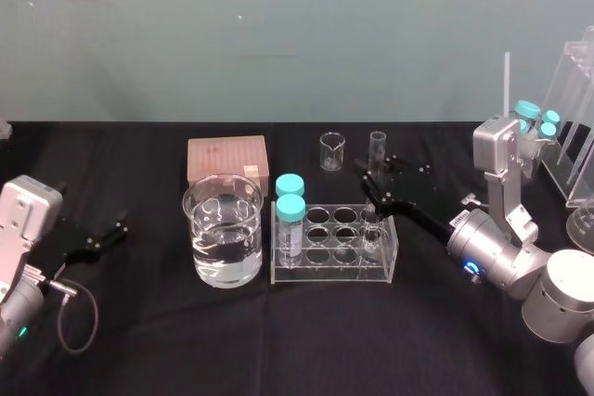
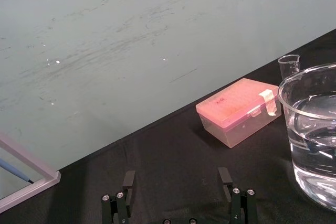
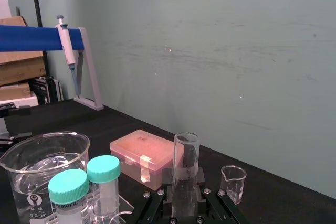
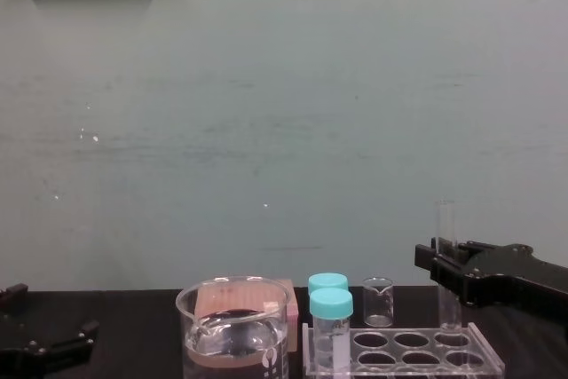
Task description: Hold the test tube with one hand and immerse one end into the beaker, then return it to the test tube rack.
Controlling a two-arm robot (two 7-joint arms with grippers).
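Note:
The test tube (image 1: 377,159) stands upright at the right end of the clear test tube rack (image 1: 320,275), its lower end at a rack hole. My right gripper (image 1: 375,185) is opening around the tube's middle. In the right wrist view the tube (image 3: 185,166) sits between the two black fingers (image 3: 202,195). The chest view shows the tube (image 4: 445,246) between the fingers just above the rack (image 4: 399,343). The beaker (image 1: 223,229), partly filled with water, stands left of the rack. My left gripper (image 1: 104,236) rests open and empty at the far left; between its fingers (image 2: 128,182) is bare cloth.
Two teal-capped vials (image 1: 290,206) stand in the rack's left end. A pink tip box (image 1: 227,159) and a tiny beaker (image 1: 331,150) sit behind. A clear stand (image 1: 575,127) with teal-capped vials is at the far right. A cable (image 1: 79,312) loops by my left arm.

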